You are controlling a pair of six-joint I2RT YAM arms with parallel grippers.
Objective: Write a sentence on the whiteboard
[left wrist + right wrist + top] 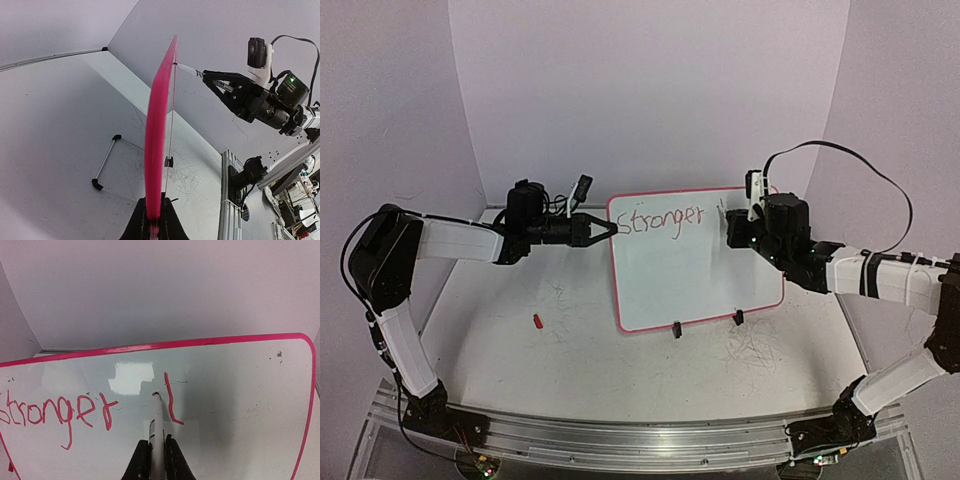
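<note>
The whiteboard (pixel 695 280) stands on the desk (pixel 570 340), between your two hands. Your left hand (pixel 607 229) is pinched shut on the board's edge and holds it up. Your right hand (pixel 156 456) is closed around a marker (pixel 157 422), and its tip touches the board just past the fingers. You are in the middle of writing. The sentence (pixel 55 412) says "Stronger" in red, plus one line of the next word. Next, I think, you need short, soft strokes and a firm left hand.
</note>
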